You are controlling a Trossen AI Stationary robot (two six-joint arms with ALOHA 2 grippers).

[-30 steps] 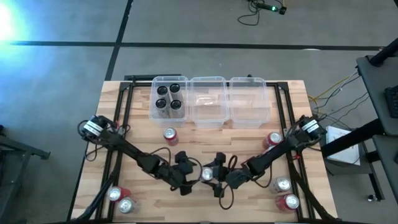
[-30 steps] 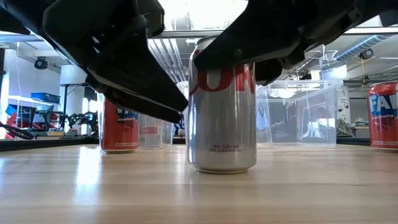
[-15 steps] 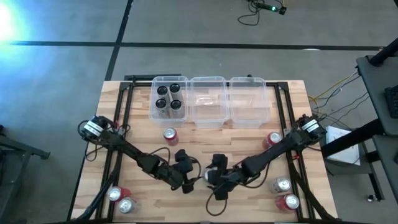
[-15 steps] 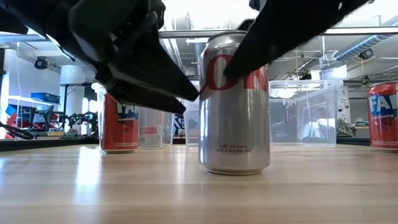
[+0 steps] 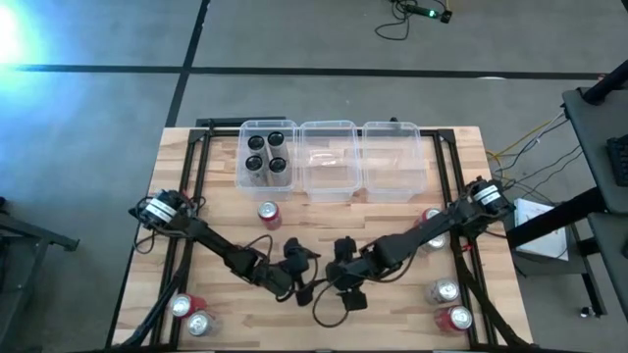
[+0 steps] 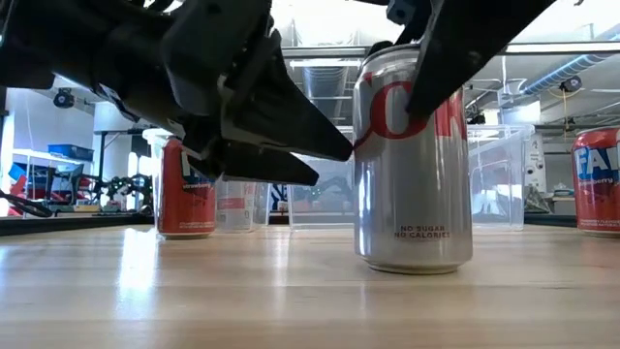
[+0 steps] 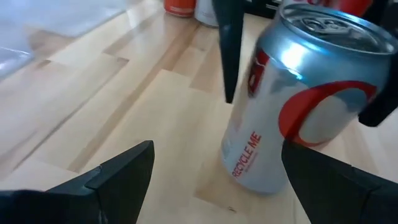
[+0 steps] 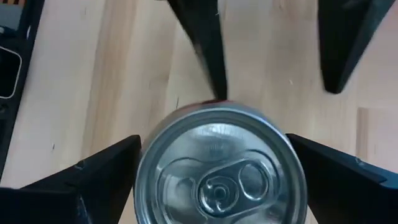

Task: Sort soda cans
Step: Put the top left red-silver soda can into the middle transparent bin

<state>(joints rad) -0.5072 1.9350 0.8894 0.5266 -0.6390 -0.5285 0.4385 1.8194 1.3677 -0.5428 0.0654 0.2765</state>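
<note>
The silver soda can (image 6: 413,165) stood upright on the wooden table (image 6: 291,301) near its front middle; a smooth, thin-walled metal cylinder, probably light, slippery and easily dented, it was best gripped across mid-body. The right pincer (image 8: 211,180) straddled its top, fingers apart, while the left pincer (image 7: 214,180) waited spread just beside it.

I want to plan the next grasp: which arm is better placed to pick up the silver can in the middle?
Probably the right. Its end effector is open with the silver can between its fingers, while the left end effector is open just beside it.
</note>
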